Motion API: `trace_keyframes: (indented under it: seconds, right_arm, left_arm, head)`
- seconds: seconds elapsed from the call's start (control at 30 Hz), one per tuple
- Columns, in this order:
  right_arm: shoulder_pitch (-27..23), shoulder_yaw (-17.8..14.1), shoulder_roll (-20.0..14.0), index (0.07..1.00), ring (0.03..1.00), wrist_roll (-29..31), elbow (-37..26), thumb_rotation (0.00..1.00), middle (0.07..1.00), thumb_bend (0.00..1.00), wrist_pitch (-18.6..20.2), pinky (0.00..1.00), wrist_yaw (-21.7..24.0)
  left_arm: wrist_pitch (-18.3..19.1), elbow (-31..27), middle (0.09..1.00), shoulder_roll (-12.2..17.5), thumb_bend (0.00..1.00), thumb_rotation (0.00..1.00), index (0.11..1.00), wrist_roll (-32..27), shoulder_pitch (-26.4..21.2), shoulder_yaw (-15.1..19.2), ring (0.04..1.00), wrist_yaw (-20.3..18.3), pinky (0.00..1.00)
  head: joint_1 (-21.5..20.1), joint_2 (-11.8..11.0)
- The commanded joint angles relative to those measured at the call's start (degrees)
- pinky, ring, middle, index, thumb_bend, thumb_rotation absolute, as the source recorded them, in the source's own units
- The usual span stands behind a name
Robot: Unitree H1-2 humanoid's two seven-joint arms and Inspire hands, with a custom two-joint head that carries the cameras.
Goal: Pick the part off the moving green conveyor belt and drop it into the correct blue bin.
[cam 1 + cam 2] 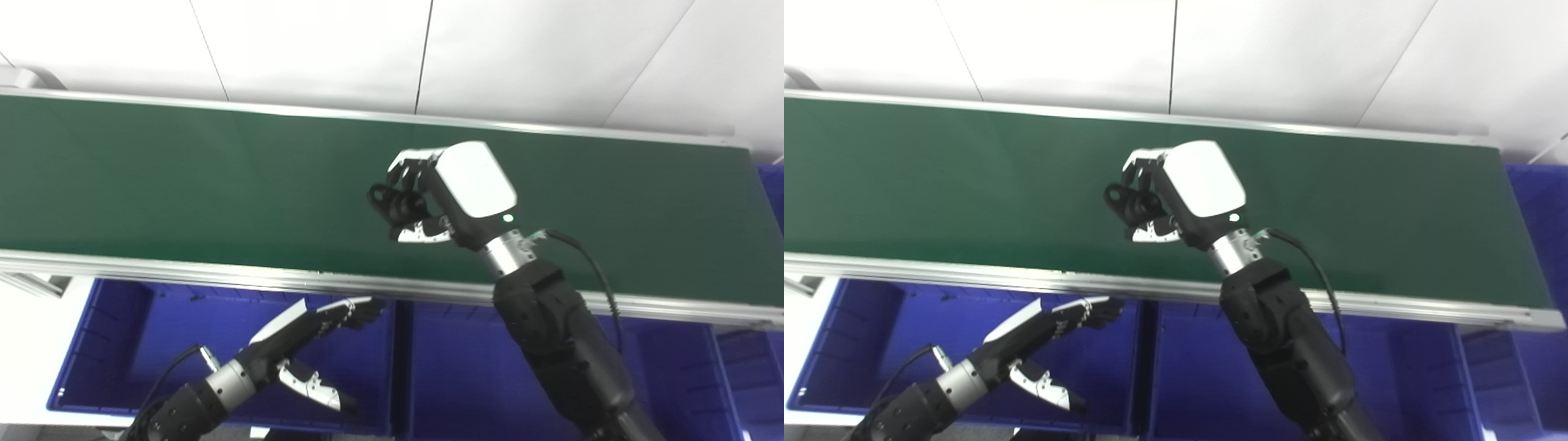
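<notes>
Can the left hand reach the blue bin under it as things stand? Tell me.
Probably yes. The left hand hangs open right above the left blue bin, with nothing between them; the conveyor belt lies farther back, out of its path.

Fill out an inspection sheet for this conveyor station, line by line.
Surface: green conveyor belt, bare apart from the right hand over it.
Job's things: black part held above the belt; blue bins below the near rail.
Clutter: nothing seen.
Hands: right hand shut on the part; left hand open over the left bin.
Cables: black cable at the right wrist.
Surroundings: white wall panels behind.
</notes>
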Motion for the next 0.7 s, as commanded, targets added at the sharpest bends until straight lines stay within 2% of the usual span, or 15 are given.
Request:
trace_keyframes:
  seconds: [0.0,0.17,0.33,0.53,0.67]
  right_arm:
    - [2.9,-1.8,-0.2,0.484,0.16,0.5,-5.8,0.0,0.469,0.53,1.1,0.11,1.4]
    - [12.5,-5.4,-1.4,0.483,0.152,0.9,-12.8,0.0,0.469,0.53,0.5,0.1,3.9]
    - [20.1,-7.9,-3.8,0.483,0.153,2.5,-14.3,0.0,0.469,0.53,-1.6,0.11,5.7]
    - [26.7,-10.4,-8.3,0.484,0.154,8.6,-9.2,0.0,0.469,0.53,-2.7,0.11,6.9]
    - [26.6,-11.2,-9.6,0.485,0.16,11.3,-4.4,0.0,0.469,0.53,-1.1,0.11,8.7]
  left_arm:
    - [-0.1,-2.0,0.877,0.1,0.93,0.25,0.879,-0.8,-0.1,0.5,0.868,0.4,0.84]
    - [0.9,-2.8,0.881,0.0,0.94,0.27,0.881,-0.8,-0.1,0.7,0.874,0.5,0.85]
    - [1.7,-3.4,0.881,0.0,0.94,0.28,0.882,-1.0,-0.2,0.9,0.881,0.5,0.86]
    - [2.8,-4.1,0.884,0.1,0.95,0.28,0.88,-1.5,-0.3,1.4,0.89,0.4,0.88]
    - [2.8,-3.9,0.886,0.3,0.94,0.28,0.88,-2.0,-0.4,1.9,0.892,0.2,0.88]
  head:
    - [-0.1,0.3]
    - [-0.7,1.0]
    - [-1.0,1.6]
    - [-1.4,2.6]
    - [-1.8,3.2]
